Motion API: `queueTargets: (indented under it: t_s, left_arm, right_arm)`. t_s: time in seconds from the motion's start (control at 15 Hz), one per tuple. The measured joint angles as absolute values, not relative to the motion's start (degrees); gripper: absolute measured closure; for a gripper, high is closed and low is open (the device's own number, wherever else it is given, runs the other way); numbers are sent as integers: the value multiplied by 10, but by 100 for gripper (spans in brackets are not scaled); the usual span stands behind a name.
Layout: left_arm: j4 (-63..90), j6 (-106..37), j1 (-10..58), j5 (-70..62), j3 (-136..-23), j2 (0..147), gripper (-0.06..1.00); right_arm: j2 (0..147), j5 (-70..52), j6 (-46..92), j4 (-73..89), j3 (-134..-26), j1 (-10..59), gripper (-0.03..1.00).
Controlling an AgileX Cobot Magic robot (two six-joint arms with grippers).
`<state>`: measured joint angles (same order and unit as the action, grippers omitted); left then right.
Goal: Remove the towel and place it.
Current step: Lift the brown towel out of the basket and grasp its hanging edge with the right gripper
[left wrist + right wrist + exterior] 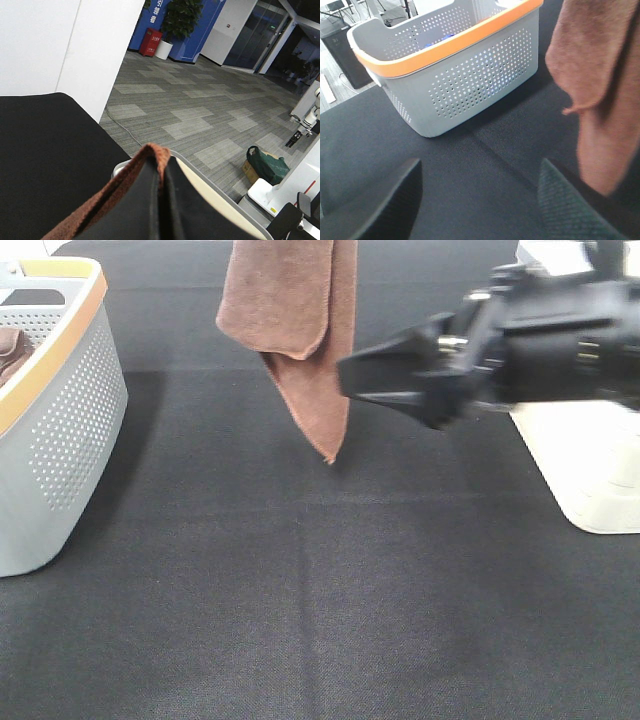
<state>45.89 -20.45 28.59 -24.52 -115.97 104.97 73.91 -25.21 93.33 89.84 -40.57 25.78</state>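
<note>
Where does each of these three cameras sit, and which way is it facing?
Exterior high: mounted high, looking down on table, basket, hanging towel; right hand shows.
Left wrist: on left arm, looking along left hand, shut on towel, toward a hall floor.
Right wrist: on right arm, facing basket; its open fingers show.
Shared: the towel, in all three.

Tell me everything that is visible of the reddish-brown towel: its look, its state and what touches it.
The towel is a reddish-brown cloth, fluffy like microfibre, with a stitched hem. It hangs in the air over the black table, folded over itself, with one corner pointing down and seemingly clear of the table. The left gripper is shut on its upper edge. The right gripper is open beside it and does not hold it. No tag shows.
</note>
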Motion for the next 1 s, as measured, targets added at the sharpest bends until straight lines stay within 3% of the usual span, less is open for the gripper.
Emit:
queueTargets:
  t_s: [0.67,1.0]
  left_arm:
    - [459,-205,286,-245,-1160,1050,94]
    - [460,-205,286,-246,-1160,1050,94]
  right_arm:
    - [888,-197,933,994,-447,261,27]
    - [922,-267,933,998,-494,261,26]
